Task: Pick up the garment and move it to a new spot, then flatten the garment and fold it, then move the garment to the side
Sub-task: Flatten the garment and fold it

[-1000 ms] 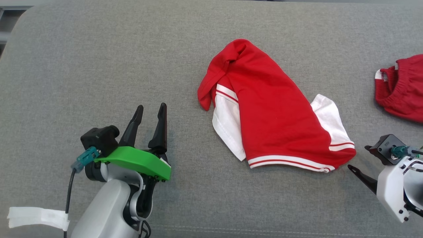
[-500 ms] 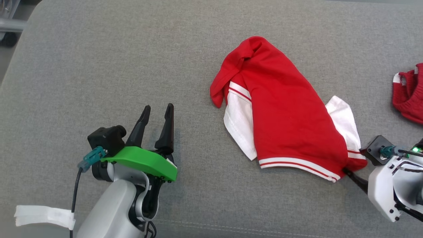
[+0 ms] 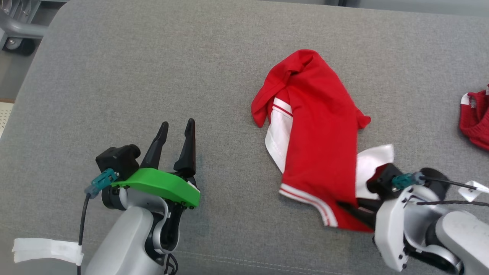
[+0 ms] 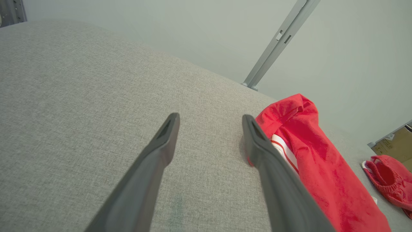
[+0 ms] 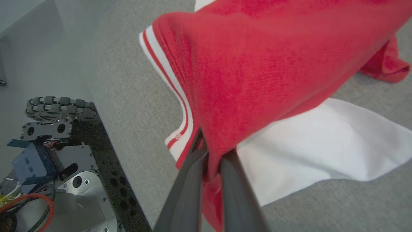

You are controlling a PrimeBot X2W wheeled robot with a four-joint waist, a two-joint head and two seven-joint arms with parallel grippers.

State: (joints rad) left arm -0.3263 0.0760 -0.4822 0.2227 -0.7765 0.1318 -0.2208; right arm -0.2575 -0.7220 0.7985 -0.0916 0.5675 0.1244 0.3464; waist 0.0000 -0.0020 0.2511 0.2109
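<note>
garment (image 3: 319,152): red shirt with white sleeves and a striped hem, crumpled on the grey pad (image 3: 133,76), right of centre.

change over the last second: the right gripper (image 3: 345,208) was open just off the hem's lower right corner, and now it's clamped on that corner. the cloth has reacted. its right side is pulled in and bunched, the outline is narrower, the hem runs diagonally down to the gripper, and the white sleeve (image 3: 372,164) on that side is half covered. the head camera has also shifted, so not all of the offset is garment motion.

meaning: the grasp is made. i judge this as the start of the pick-up-and-move step, with flatten, fold and move aside all ahead.

right wrist view: the fingers (image 5: 190,183) are nearly together with a fold of red fabric pinched at the tips. the striped hem is just to their left and the white sleeve lies on the pad to their right. the gripped corner looks raised, while the collar end rests on the pad.

left gripper (image 3: 177,124): fingers wide apart and holding nothing, well left of the garment. in its wrist view the collar end sits just past one finger (image 4: 267,167), and contact is not evident.

risk: one-corner bite, so i expect the shirt to hang and twist on the lift. a second red garment (image 3: 475,122) lies at the far right, well apart.
</note>
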